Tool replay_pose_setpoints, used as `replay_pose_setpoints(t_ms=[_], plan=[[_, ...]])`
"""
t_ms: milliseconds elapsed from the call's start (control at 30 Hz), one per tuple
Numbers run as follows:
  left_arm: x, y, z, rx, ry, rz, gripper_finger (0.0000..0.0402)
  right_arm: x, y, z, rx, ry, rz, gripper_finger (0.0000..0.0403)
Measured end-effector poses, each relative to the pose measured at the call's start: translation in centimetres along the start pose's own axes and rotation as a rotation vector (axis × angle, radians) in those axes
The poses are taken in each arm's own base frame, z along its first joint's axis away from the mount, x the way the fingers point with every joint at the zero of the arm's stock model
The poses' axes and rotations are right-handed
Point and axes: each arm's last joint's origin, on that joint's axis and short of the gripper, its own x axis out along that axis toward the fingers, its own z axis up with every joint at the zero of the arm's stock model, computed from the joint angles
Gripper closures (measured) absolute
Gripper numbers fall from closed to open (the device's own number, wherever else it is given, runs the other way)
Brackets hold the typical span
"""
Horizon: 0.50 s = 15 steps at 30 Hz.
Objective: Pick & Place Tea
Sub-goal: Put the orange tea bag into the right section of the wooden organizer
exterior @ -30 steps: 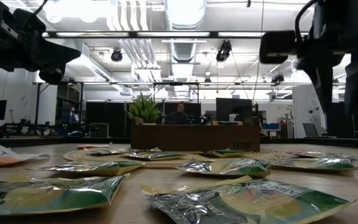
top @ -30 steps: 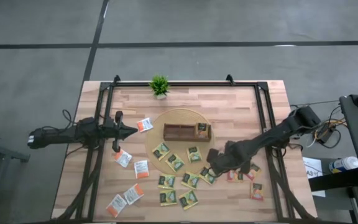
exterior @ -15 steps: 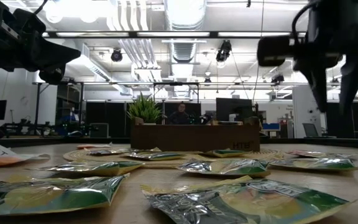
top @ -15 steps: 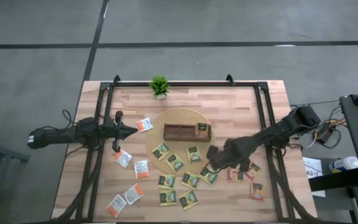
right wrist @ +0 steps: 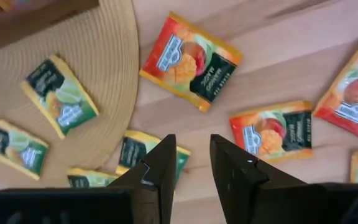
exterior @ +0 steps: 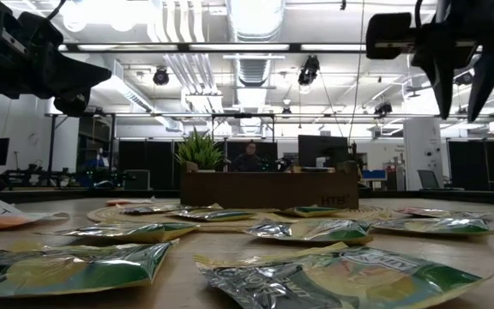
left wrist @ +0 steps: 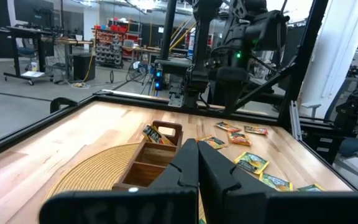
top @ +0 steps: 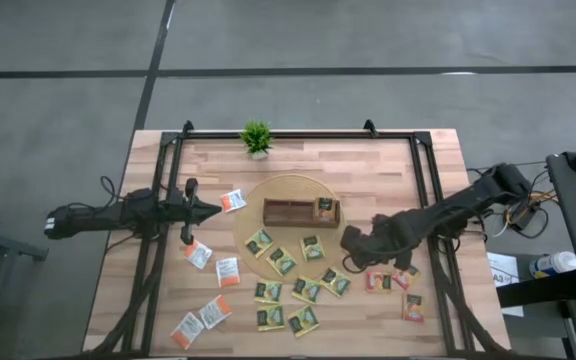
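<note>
Flat square tea sachets lie spread on the wooden table: green-and-yellow ones [top: 283, 262] on and near the round woven mat [top: 290, 186], white-and-orange ones [top: 227, 271] at the left, red ones [top: 380, 282] at the right. One sachet [top: 325, 206] sits in the right end of the brown tray [top: 288, 212]. My right gripper [top: 352, 243] hangs above the mat's right rim, pointing down, open and empty [right wrist: 192, 155]; in the low view its fingers stand apart high over the table [exterior: 466, 90]. My left gripper [top: 213, 211] waits at the left, level and shut [left wrist: 197, 165].
A small green potted plant [top: 257, 138] stands at the far edge. Black frame rails [top: 420, 190] run along both sides of the table. Red sachets [right wrist: 272, 132] and a green one [right wrist: 61, 93] lie flat below my right gripper.
My right gripper has risen from just above the sachets at the mat's right rim and drawn a little toward the far edge, still pointing down, with the gap between its fingers the same. No sachet has moved.
</note>
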Motion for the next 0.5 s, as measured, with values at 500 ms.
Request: replay_pose_setpoints(t_ms=[500], plan=[[0.0,0.0,0.0,0.000,0.000,0.000,0.0402,-1.5,-0.9,1.6,-0.011,-0.141,0.063,0.0322]])
